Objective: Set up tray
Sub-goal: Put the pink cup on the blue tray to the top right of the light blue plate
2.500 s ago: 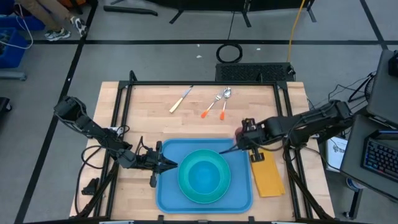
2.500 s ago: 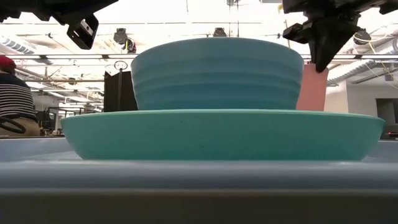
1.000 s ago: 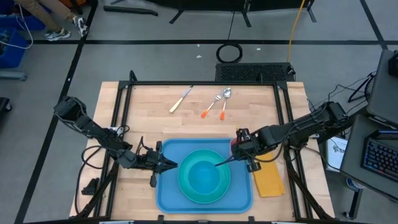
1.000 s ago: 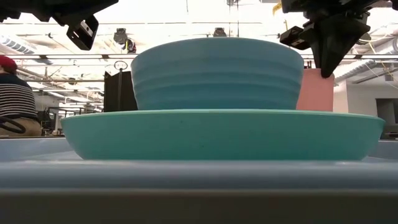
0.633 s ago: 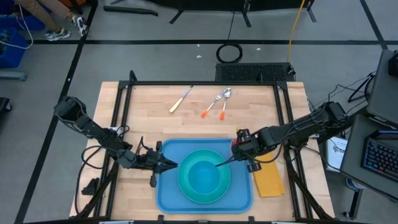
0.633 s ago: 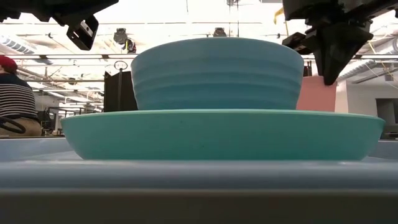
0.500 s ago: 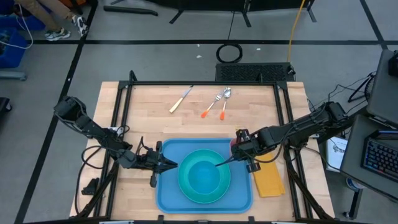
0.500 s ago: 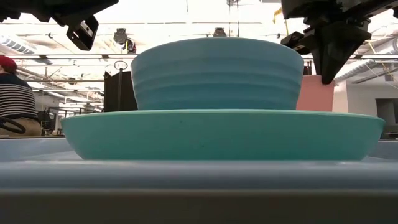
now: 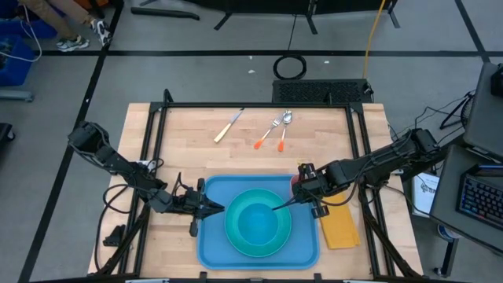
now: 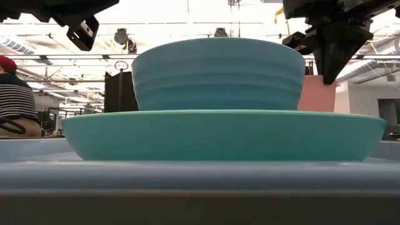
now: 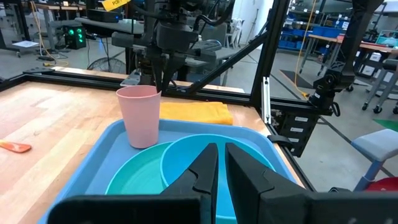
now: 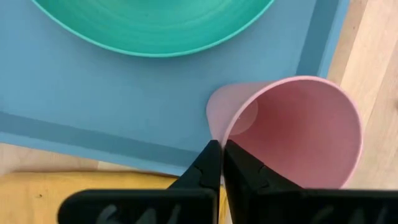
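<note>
The blue tray [image 9: 208,251] lies at the table's near middle. On it rests a turquoise plate [image 10: 219,134], and a turquoise bowl [image 10: 215,75] sits on the plate. A pink cup [image 11: 142,118] stands upright in the tray's far right corner, with my right gripper [image 12: 220,149] shut on its rim from above. My left gripper [image 11: 221,155] is shut and hovers level above the tray's left side, its fingertips toward the bowl [image 9: 258,220], touching nothing. My right gripper pinches the pink cup's rim [image 12: 214,132] on the side toward the napkin, one finger inside the cup and one outside. The fingers point steeply down from above. The cup stays upright, and its base [image 11: 143,143] appears to rest on the tray's floor.
A yellow-orange napkin [image 9: 339,220] lies on the table just right of the tray. A knife [image 9: 228,126] and two orange-handled utensils [image 9: 275,132] lie on the far part of the table. A person in a striped shirt [image 10: 12,94] sits beyond the table.
My right gripper has sunk a little with the pink cup, which stays upright in the tray's far right corner. The grip on the rim is unchanged.
</note>
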`<state>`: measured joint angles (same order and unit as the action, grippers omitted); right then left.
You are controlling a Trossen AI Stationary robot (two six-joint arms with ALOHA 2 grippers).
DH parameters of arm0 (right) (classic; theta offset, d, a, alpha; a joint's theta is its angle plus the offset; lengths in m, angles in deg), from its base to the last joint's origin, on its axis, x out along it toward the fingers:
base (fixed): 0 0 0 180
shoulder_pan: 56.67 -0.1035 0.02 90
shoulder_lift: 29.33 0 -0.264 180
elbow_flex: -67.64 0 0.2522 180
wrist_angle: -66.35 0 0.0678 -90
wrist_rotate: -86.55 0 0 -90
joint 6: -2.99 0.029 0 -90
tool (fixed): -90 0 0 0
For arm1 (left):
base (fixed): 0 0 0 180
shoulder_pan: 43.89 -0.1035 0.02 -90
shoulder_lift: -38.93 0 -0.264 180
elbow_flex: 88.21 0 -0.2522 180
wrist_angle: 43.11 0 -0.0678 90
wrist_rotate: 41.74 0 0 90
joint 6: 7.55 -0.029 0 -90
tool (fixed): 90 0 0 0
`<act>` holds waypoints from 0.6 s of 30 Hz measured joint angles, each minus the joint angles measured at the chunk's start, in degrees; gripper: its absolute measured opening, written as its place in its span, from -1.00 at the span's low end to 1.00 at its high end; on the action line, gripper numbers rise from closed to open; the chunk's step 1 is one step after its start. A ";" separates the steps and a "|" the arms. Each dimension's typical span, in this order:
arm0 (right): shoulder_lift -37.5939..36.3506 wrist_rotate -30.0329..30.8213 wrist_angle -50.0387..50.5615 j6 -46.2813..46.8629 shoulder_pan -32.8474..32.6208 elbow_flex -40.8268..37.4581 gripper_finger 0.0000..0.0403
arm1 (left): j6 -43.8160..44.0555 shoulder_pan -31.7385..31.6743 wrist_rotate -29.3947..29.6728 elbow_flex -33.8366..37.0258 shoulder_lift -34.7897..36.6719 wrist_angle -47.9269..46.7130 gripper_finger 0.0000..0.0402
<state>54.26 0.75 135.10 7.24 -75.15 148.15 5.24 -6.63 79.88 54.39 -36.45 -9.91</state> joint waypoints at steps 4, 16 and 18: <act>0.00 -0.02 -0.04 0.02 0.00 0.00 -1.00 | 0.01 0.00 0.00 0.00 0.00 0.00 -0.84; 0.00 0.08 0.85 -1.21 -1.21 -0.01 -1.00 | 0.04 0.00 0.00 0.00 0.00 -0.04 -0.84; 0.31 0.24 1.11 -1.83 -1.93 -0.02 -1.00 | 0.02 0.01 0.00 0.00 0.00 -0.04 -0.84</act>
<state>54.57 0.99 136.21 5.41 -77.08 148.12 5.27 -6.62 79.88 54.39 -36.45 -9.96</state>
